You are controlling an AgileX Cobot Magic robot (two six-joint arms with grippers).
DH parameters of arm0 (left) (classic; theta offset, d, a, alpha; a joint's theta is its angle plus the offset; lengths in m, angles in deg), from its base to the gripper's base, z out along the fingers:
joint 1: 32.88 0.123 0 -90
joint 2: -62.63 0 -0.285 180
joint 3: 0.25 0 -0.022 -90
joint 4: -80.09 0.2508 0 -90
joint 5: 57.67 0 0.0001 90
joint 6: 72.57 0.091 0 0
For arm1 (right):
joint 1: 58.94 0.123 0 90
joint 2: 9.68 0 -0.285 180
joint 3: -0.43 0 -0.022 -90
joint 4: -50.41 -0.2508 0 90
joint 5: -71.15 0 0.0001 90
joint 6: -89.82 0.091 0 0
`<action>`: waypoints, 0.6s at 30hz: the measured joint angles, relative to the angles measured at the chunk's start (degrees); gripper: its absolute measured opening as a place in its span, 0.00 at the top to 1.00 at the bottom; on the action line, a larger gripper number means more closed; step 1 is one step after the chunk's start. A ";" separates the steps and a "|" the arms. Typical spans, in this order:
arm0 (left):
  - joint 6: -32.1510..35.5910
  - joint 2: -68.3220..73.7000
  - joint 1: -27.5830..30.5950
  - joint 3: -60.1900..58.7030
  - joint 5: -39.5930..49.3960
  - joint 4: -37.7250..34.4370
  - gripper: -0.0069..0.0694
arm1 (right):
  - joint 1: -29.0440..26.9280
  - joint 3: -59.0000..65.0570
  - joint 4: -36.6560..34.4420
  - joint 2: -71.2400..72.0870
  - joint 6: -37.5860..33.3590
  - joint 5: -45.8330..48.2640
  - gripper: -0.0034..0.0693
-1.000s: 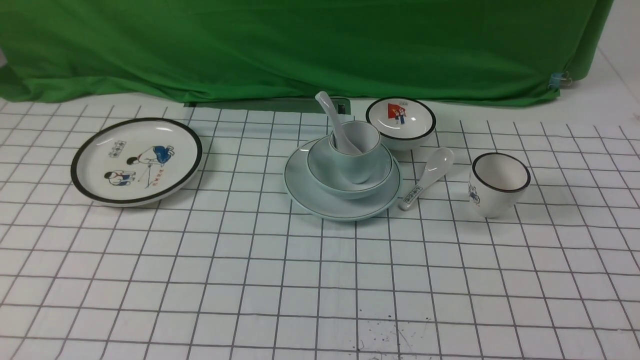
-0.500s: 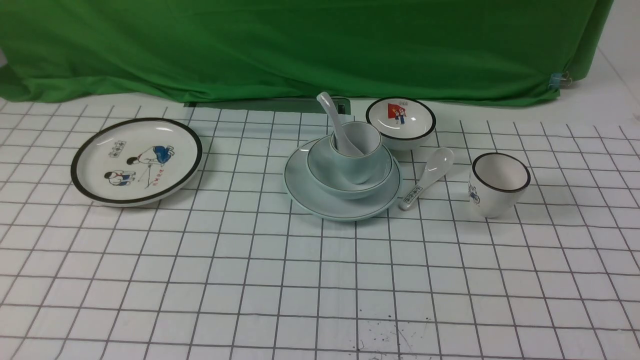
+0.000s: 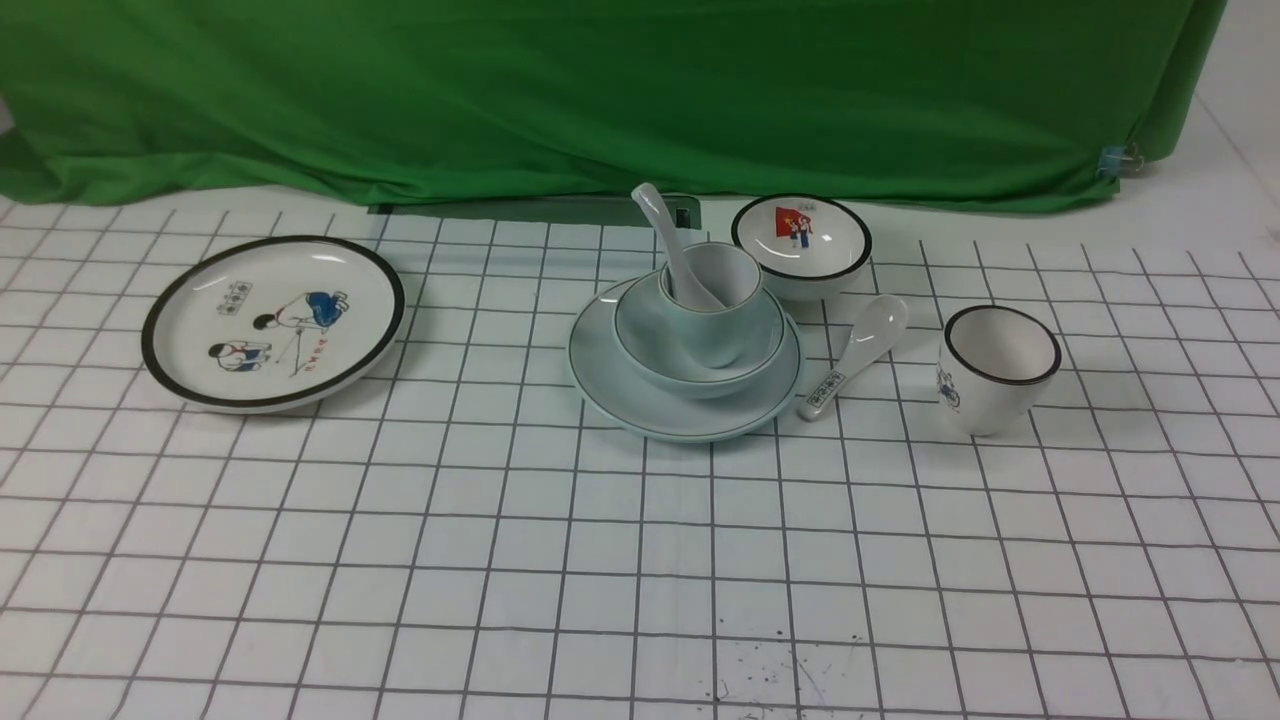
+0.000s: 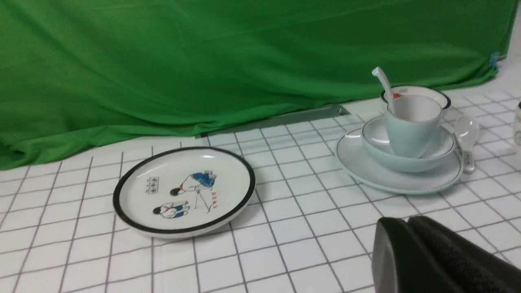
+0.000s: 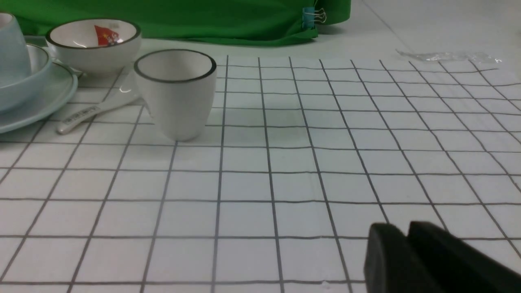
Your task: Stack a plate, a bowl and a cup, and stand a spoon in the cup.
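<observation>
Pale blue-green plate (image 3: 640,405), bowl (image 3: 655,350) and cup (image 3: 722,320) sit stacked mid-table, spoon (image 3: 668,245) standing in the cup: you look finished. Left gripper (image 4: 409,232) is closed; right gripper (image 5: 407,240) looks nearly closed, empty. Nothing remains but parking.

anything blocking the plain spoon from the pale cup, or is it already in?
Nothing visible in the way. The plain white spoon already stands in the pale blue-green cup, handle leaning over the rim. The patterned spoon lies apart on the table.

Near grid bare; patterned spoon (image 3: 855,352) lies just beside plate (image 3: 640,400).
</observation>
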 joint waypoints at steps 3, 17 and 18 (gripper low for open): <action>-0.20 0.00 0.91 -3.89 -7.52 -0.18 0.95 | 0.00 0.00 0.00 0.00 0.00 0.00 0.80; 13.64 -0.33 24.76 -18.32 -17.16 -21.03 0.95 | 0.00 0.00 0.00 0.00 0.00 0.07 0.78; 12.51 -0.47 24.76 -18.78 -16.82 -20.66 0.95 | 0.00 0.00 0.00 0.00 0.00 0.07 0.78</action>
